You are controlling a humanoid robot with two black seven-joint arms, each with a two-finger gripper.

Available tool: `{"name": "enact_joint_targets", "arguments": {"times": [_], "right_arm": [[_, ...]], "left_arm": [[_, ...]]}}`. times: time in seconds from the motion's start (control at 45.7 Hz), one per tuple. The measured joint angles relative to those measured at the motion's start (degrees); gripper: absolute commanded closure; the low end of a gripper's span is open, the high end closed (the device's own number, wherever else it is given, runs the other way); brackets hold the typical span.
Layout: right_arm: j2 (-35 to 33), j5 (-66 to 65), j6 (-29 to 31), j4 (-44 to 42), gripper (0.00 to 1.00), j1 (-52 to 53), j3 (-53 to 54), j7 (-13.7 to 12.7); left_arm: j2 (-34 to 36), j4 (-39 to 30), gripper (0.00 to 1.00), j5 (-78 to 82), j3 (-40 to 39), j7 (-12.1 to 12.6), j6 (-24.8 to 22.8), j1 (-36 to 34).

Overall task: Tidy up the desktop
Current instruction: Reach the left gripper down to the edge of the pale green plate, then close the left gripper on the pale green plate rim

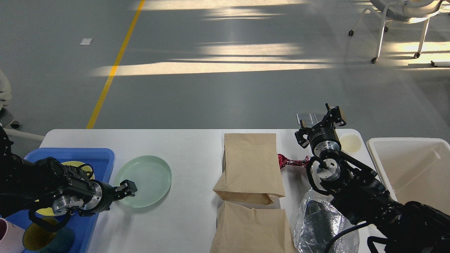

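The desktop [190,147], white and smooth with rounded corners, spans the lower view. On it the green plate [146,177] lies left of two paper bags [250,165]. The left gripper [127,188] sits at the plate's left rim, jaws slightly parted, holding nothing. The right gripper [334,116] hangs over the desktop's far right edge; jaws unclear

Clutter and containers, left to right.
Blue tray [105,156] at left holding yellow plate [72,164] and cups [35,239]; pale green plate [147,177] just beside it. Two brown paper bags [251,165] mid-view, red wrapper [290,161] and foil bag [316,221] to their right. Off-white bin [411,168] far right; chair [400,14] behind.
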Motion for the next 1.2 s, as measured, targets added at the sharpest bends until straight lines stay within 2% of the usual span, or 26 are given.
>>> {"name": "enact_joint_targets", "arguments": {"times": [0.175, 0.35, 0.394, 0.481, 0.612, 0.94, 1.071, 1.203], "right_arm": [[0.0, 0.0, 0.0, 0.0, 0.0, 0.0, 0.0, 0.0], [0.0, 0.0, 0.0, 0.0, 0.0, 0.0, 0.0, 0.0], [0.0, 0.0, 0.0, 0.0, 0.0, 0.0, 0.0, 0.0], [0.0, 0.0, 0.0, 0.0, 0.0, 0.0, 0.0, 0.0], [0.0, 0.0, 0.0, 0.0, 0.0, 0.0, 0.0, 0.0], [0.0, 0.0, 0.0, 0.0, 0.0, 0.0, 0.0, 0.0], [0.0, 0.0, 0.0, 0.0, 0.0, 0.0, 0.0, 0.0], [0.0, 0.0, 0.0, 0.0, 0.0, 0.0, 0.0, 0.0]], "left_arm": [[0.0, 3.8, 0.27, -1.5, -3.6, 0.2, 0.1, 3.7], [-0.1, 5.3, 0.46, -1.5, -4.6, 0.3, 0.1, 4.4], [-0.1, 5.3, 0.56, -1.5, -4.9, 0.4, 0.1, 4.5], [-0.5, 5.3, 0.61, -1.5, -5.6, 0.6, 0.0, 5.0], [-1.0, 5.4, 0.64, -1.4, -5.7, 0.8, -0.1, 5.3], [-1.2, 4.8, 0.64, -1.4, -5.6, 0.9, -0.5, 5.8], [-1.2, 4.8, 0.72, -1.4, -5.6, 0.8, -0.5, 6.2], [-1.2, 4.7, 0.75, -1.4, -5.6, 0.8, -0.5, 6.3]]}}
